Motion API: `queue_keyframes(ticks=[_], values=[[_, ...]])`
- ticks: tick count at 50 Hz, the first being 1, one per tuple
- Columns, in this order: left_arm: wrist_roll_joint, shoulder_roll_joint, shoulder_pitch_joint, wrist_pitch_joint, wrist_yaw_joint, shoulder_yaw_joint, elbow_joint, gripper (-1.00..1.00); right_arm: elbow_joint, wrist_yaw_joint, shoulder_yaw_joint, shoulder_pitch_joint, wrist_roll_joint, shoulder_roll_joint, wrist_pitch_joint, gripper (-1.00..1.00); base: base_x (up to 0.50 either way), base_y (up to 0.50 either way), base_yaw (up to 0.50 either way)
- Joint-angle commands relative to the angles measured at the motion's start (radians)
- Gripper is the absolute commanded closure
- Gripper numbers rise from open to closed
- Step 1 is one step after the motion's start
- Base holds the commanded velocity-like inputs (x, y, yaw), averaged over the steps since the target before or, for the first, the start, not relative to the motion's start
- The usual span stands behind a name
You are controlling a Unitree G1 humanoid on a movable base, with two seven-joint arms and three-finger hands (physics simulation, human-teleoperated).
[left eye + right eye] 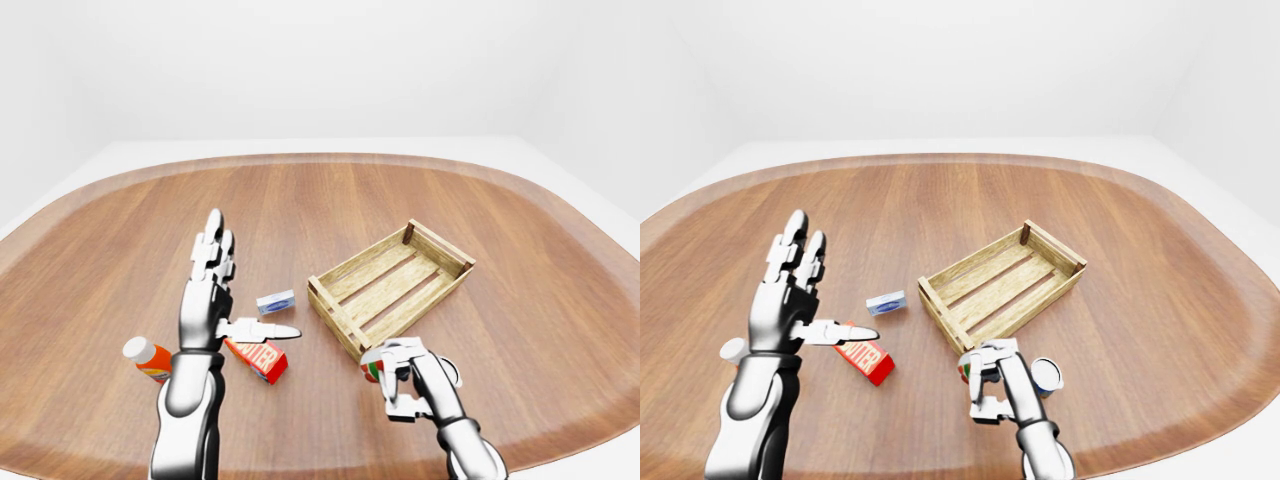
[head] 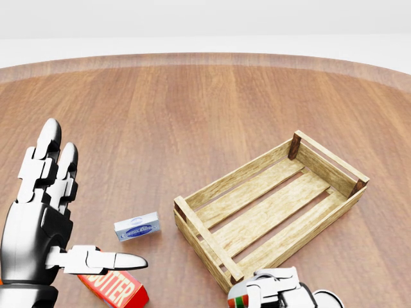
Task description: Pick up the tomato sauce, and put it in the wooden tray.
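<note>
The tomato sauce can [image 1: 371,367], with a red and green label, is held a little above the table in my right hand [image 1: 393,372], whose fingers close round it. It hangs just below the near corner of the wooden tray [image 1: 360,258], which lies slanted at centre right with nothing inside. In the head view the can [image 2: 237,300] and the right hand [image 2: 273,289] only peek in at the bottom edge, under the tray's near wall [image 2: 302,239]. My left hand [image 1: 225,300] is raised to the left, open, fingers spread, holding nothing.
A small blue box [image 1: 276,301] lies between my left hand and the tray. A red butter box [image 1: 258,357] sits under the left thumb, an orange bottle with a white cap [image 1: 148,358] further left. Another white-topped can [image 1: 1046,375] stands right of my right hand.
</note>
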Motion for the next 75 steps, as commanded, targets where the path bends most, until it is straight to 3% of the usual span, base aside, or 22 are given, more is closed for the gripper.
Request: queue_keyframes(ticks=[1,18,26,35,43,55,66,75], values=[[-0.001,0.0,-0.003,0.0,0.0,0.001,0.004,-1.0,-0.247,0.029,0.014,0.022,-0.008,-0.026,0.038,1.0,0.0,0.0,0.0],[0.001,0.001,-0.002,0.0,0.001,0.0,0.013,-1.0,-0.517,0.136,-0.028,-0.033,-0.05,-0.009,0.038,1.0,0.0,0.0,0.0],[-0.001,0.001,-0.001,0.0,0.001,0.003,0.004,-1.0,-0.614,0.219,-0.074,-0.118,-0.097,0.012,0.038,1.0,0.0,0.0,0.0],[-0.001,0.001,-0.003,0.0,0.001,0.003,0.006,-1.0,-0.575,0.301,-0.123,-0.259,-0.202,0.019,0.038,1.0,0.0,0.0,0.0],[-0.004,0.002,-0.007,0.0,0.001,0.008,0.006,-1.0,-0.392,0.369,-0.206,-0.481,-0.295,0.005,0.038,1.0,0.0,0.0,0.0],[-0.006,0.002,-0.006,0.0,-0.001,0.01,-0.001,-1.0,0.125,0.387,-0.256,-0.797,-0.384,-0.068,0.038,1.0,0.0,0.0,0.0],[-0.007,0.003,-0.009,0.0,-0.002,0.012,-0.009,-1.0,0.674,0.3,-0.284,-1.07,-0.299,-0.134,0.038,1.0,0.0,0.0,0.0],[-0.009,0.003,-0.013,0.0,-0.001,0.014,0.007,-1.0,0.957,0.269,-0.278,-1.183,-0.215,-0.162,0.038,1.0,0.0,0.0,0.0]])
